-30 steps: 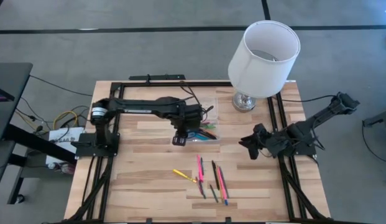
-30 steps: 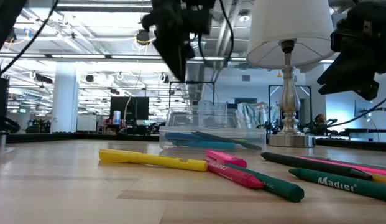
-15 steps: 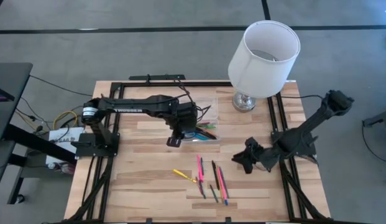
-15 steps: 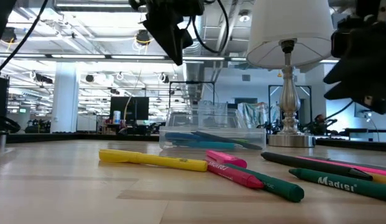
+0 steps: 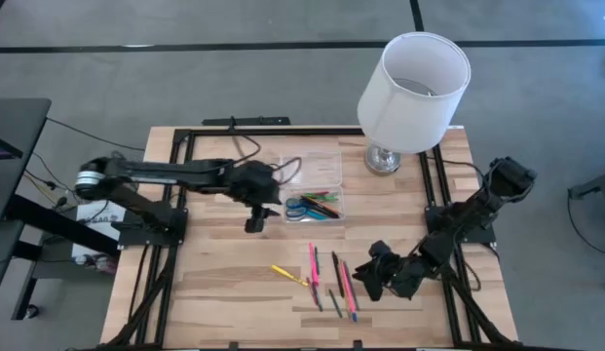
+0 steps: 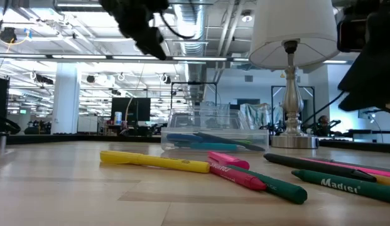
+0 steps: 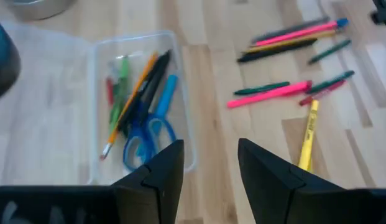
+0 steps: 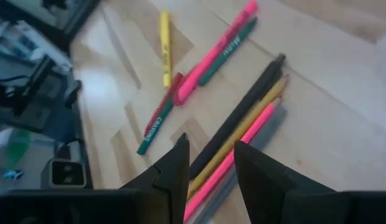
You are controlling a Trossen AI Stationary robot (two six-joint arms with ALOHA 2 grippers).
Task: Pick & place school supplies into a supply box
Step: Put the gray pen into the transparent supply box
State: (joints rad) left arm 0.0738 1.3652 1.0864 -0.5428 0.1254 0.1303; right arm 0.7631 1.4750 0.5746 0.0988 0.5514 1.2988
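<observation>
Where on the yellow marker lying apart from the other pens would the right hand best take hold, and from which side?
Grip the yellow marker around its mid-barrel, coming straight down from above with the fingers across its width. It lies flat on the table, so only a top approach fits. One tip meets the pink and green pens, so stay toward the free end. The open right hand hovers nearby.

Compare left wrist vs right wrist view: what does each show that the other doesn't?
Left wrist only: the clear supply box holding blue scissors and several pens, and the open left claw.
Right wrist only: the open right claw and the table edge with cables beyond it.
Both: the loose supplies on the wood, including the yellow marker and pink marker.
</observation>
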